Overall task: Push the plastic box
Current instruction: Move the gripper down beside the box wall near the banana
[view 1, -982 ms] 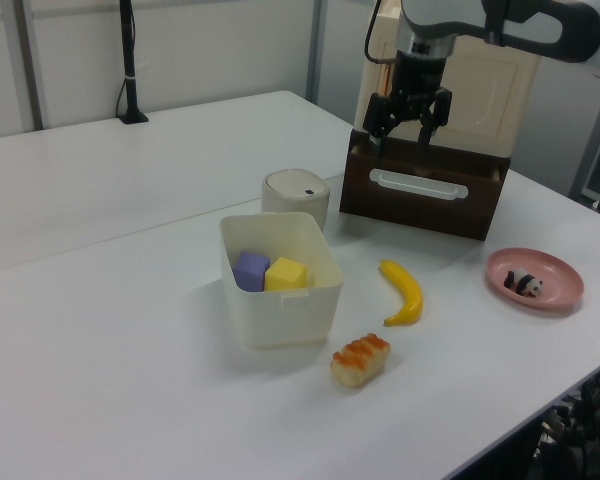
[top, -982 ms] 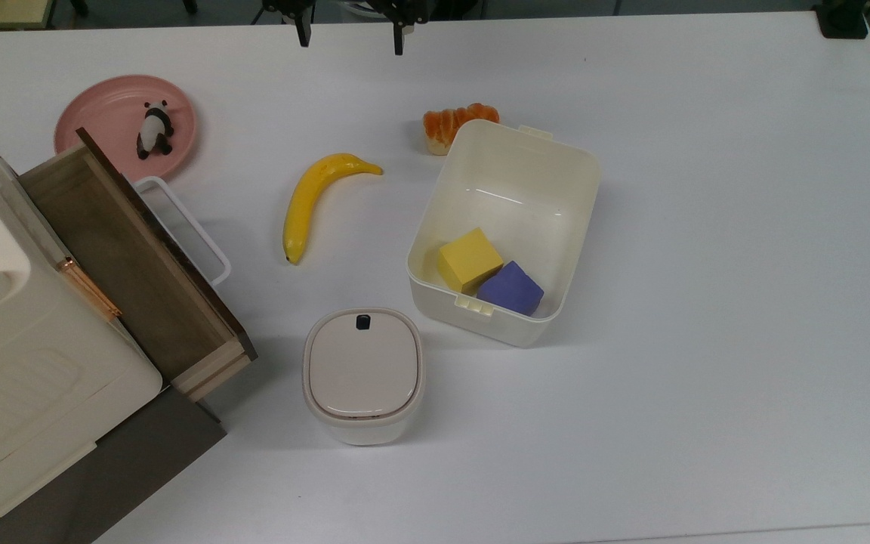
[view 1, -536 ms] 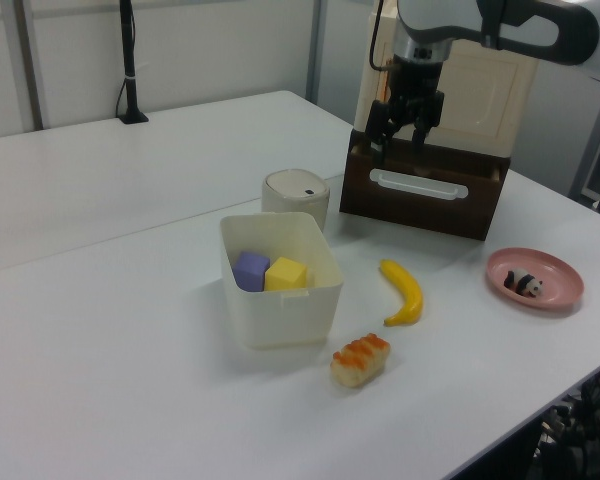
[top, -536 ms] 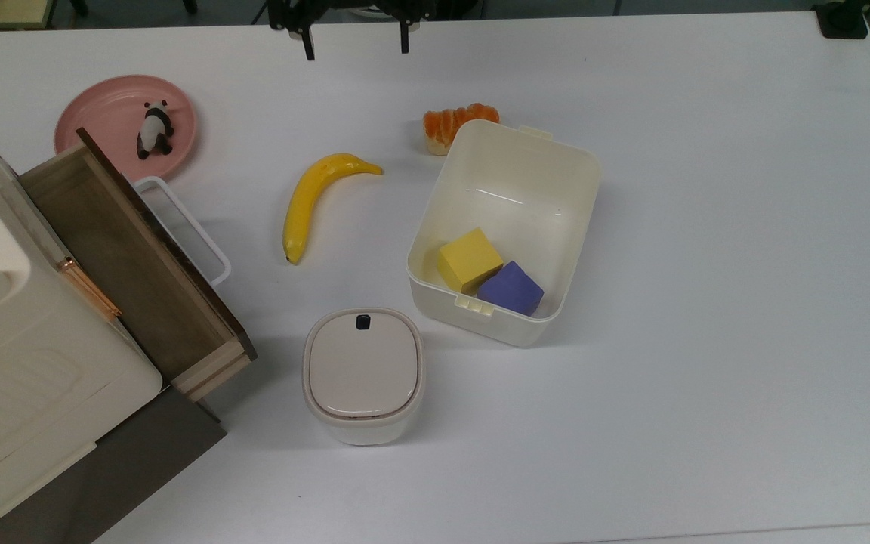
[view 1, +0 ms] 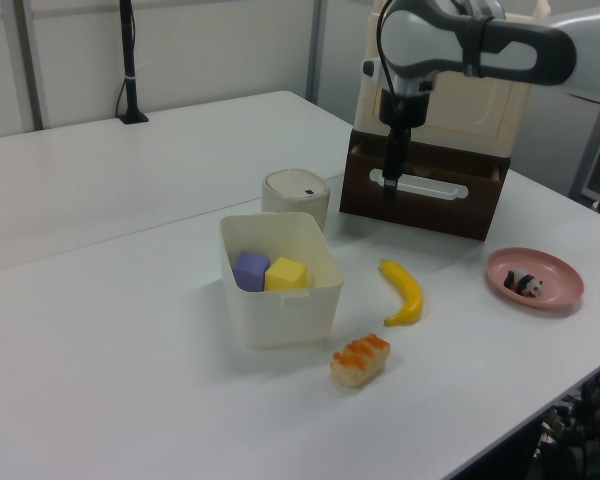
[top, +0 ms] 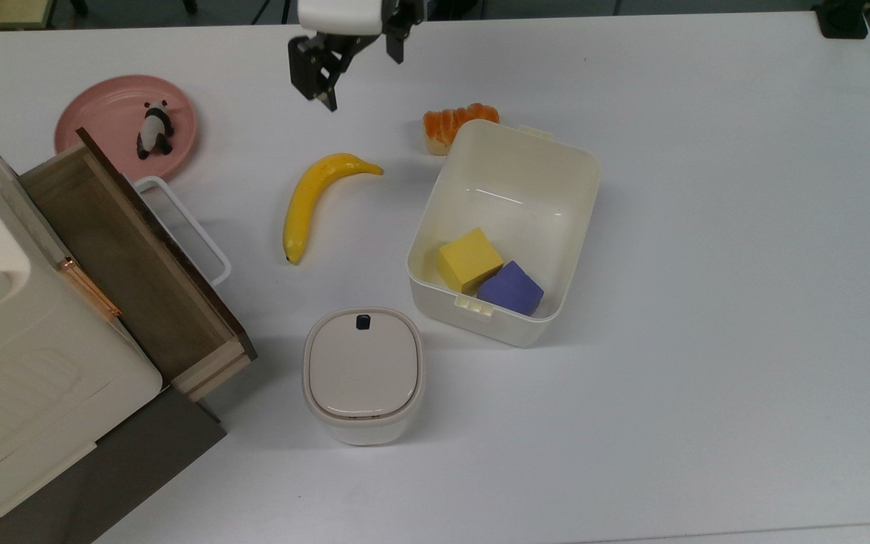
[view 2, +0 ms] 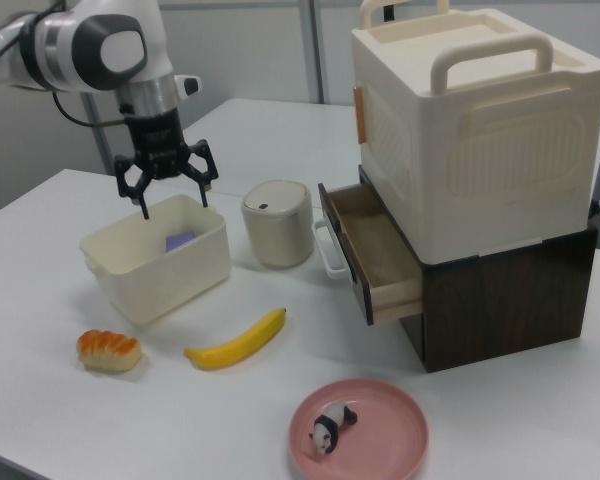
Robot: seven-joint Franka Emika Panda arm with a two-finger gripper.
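The plastic box (top: 516,140) is a cream-white lidless tub near the table's middle, holding a yellow cube (top: 469,259) and a purple cube (top: 510,288). It also shows in the left view (view 1: 285,318) and the right view (view 2: 165,272). My gripper (top: 359,81) hangs open and empty in the air, up and to the left of the box in the top view, past the banana's tip. In the right view the gripper (view 2: 175,198) hovers over the box's far rim. In the left view the gripper (view 1: 389,188) is turned edge-on in front of the drawer.
A banana (top: 314,198) lies left of the box and a bread roll (top: 446,125) at its upper left corner in the top view. A lidded beige bin (top: 363,372) stands near it. A cabinet with an open wooden drawer (top: 129,261) and a pink plate (top: 106,113) with a panda occupy the top view's left.
The gripper has come down from the top view's upper edge toward the table and turned about its axis. In the left view its fingers now line up edge-on. The box has not moved.
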